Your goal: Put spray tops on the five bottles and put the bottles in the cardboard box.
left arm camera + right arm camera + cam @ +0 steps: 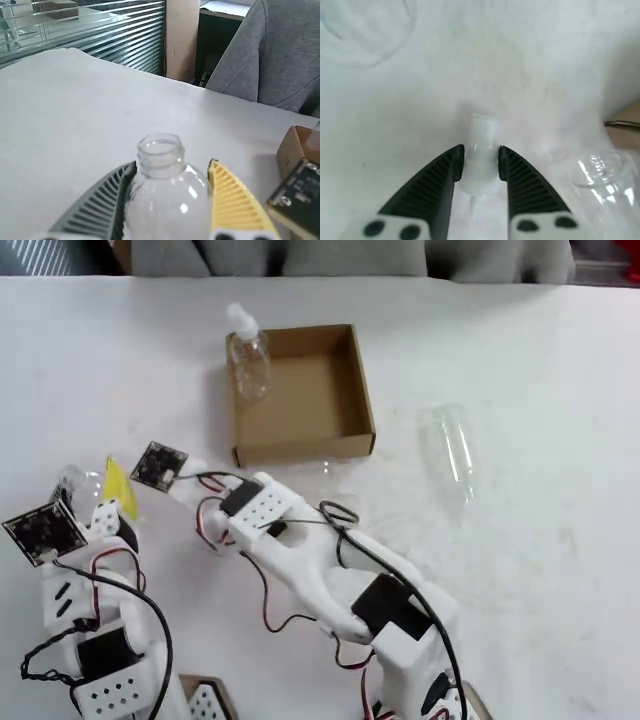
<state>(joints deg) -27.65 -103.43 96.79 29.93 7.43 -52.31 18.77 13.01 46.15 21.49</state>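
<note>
A clear bottle (167, 192) with a bare neck stands upright between a grey and a yellow finger, my left gripper (172, 167) shut on it. From above, this bottle (78, 483) is at the table's near left. My right gripper (481, 150) is shut on a white spray top (481, 157), just right of that bottle, low over the table (190, 472). The bottle's open rim (600, 175) appears beside it. The cardboard box (345, 360) stands at the middle back. A bottle with a spray top (248, 355) stands inside it by the left wall. Another clear bottle (450, 450) lies to the right.
The right arm (320, 560) stretches diagonally across the near middle, with loose wires around it. Grey cloth shows beyond the far edge. The table (540, 570) is bare white to the right and far left.
</note>
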